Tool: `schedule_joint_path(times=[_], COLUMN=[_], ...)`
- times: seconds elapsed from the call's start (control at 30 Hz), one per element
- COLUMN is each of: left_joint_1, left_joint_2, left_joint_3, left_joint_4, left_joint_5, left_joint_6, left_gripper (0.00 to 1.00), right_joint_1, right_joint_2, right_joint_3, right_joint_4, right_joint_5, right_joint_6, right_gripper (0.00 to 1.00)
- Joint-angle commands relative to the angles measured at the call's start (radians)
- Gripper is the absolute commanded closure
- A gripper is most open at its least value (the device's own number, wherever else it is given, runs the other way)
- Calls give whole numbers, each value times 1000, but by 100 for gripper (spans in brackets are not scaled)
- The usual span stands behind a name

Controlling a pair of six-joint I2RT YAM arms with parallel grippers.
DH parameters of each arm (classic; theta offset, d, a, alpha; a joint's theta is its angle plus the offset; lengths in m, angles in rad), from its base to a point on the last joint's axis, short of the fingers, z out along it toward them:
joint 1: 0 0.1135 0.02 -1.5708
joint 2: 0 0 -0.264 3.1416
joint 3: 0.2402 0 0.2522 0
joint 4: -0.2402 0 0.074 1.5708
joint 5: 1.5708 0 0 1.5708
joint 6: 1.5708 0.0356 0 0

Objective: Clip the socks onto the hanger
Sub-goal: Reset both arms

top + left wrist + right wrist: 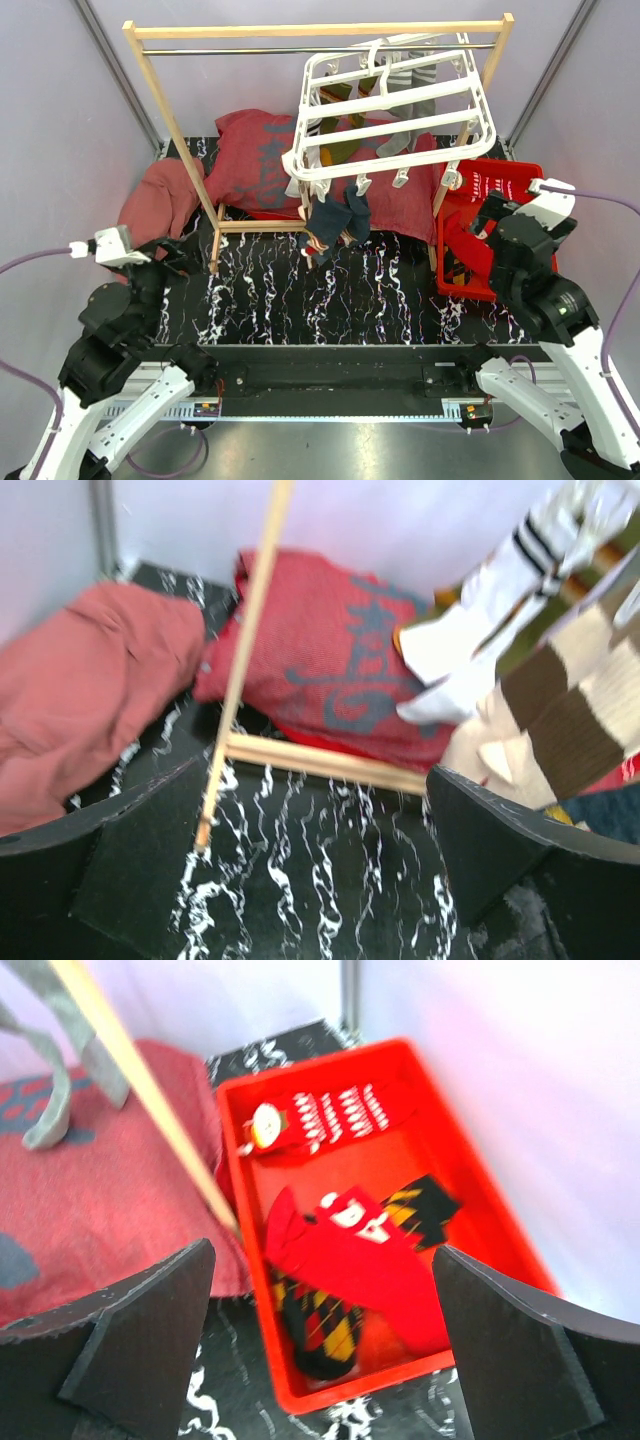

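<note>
Your fingers stand fully apart on both arms, gripping nothing. The left gripper hangs over the marbled table. The right gripper is above the red bin — likely lined up for the loose socks inside. Beyond, clipped socks dangle from the white hanger, hooked on the wooden rail — probably so its clips stay reachable.

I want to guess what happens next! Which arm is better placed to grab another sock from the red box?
Right, probably. The right gripper hangs open just over the red box, where loose socks lie. The left gripper, open too, sits far off by a pink cloth.
</note>
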Motion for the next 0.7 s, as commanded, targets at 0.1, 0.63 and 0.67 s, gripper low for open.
schedule_joint_path(times=[0.1,0.63,0.67], left_joint_1=[4,4,4], left_joint_2=[-103,-178,-178], left_joint_3=[35,72,72], left_joint_4=[-10,-39,-39], left_joint_5=[-54,-99,-100], left_joint_6=[59,78,80], left_gripper=[1,1,1], right_joint_1=[4,4,6], right_joint_2=[-7,-6,-7], right_joint_3=[109,267,268], right_joint_4=[-45,-96,-99], right_joint_5=[112,64,64], right_joint_6=[-137,-174,-174], right_gripper=[0,0,0])
